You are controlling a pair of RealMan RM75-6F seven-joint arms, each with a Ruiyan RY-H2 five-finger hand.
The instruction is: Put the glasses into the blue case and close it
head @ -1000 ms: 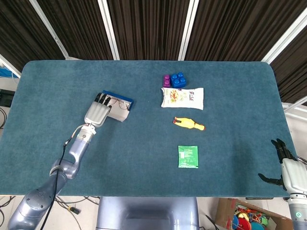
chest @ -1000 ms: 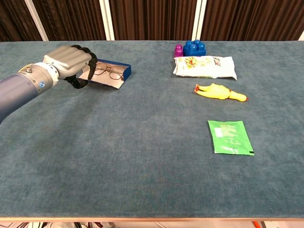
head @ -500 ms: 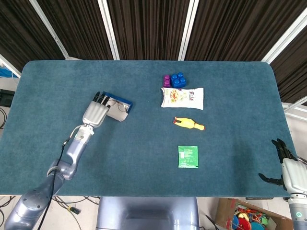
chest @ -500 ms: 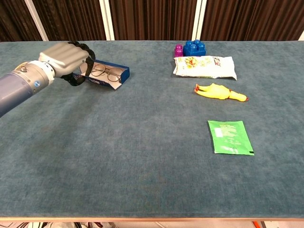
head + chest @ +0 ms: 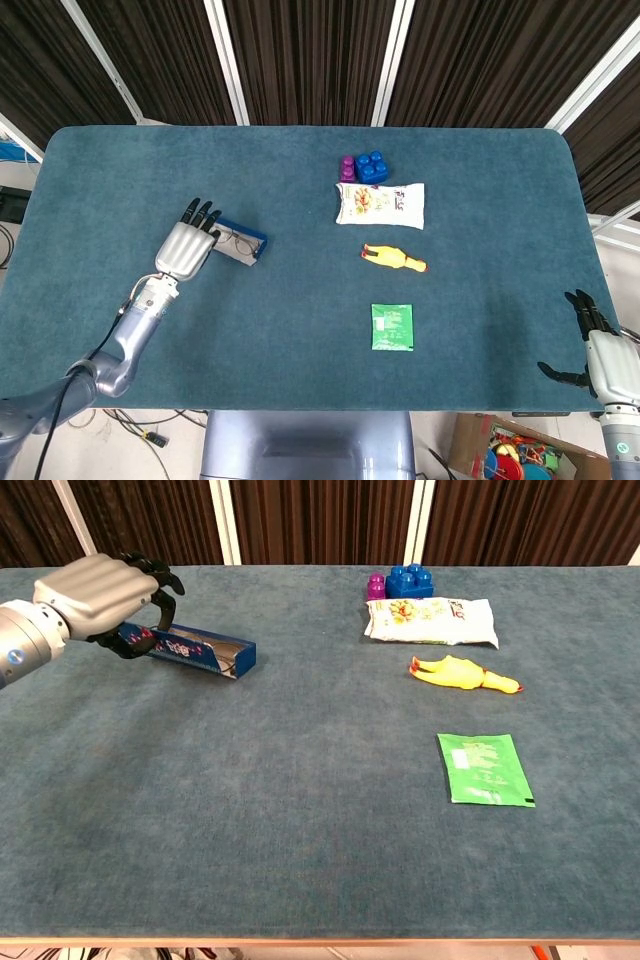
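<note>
The left hand (image 5: 100, 592) has dragged the blue case (image 5: 195, 651) leftward, fingers grasping its left end, long axis left-right.

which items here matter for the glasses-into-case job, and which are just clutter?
Job:
blue case, lid not shut yet
glasses, lying inside the case
left hand, at the case's left end

Clutter:
purple and blue blocks
snack packet
yellow rubber chicken
green sachet

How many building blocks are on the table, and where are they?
2. A purple block and a larger blue block sit side by side at the far edge, just behind the white snack bag. None seems hidden.
</note>
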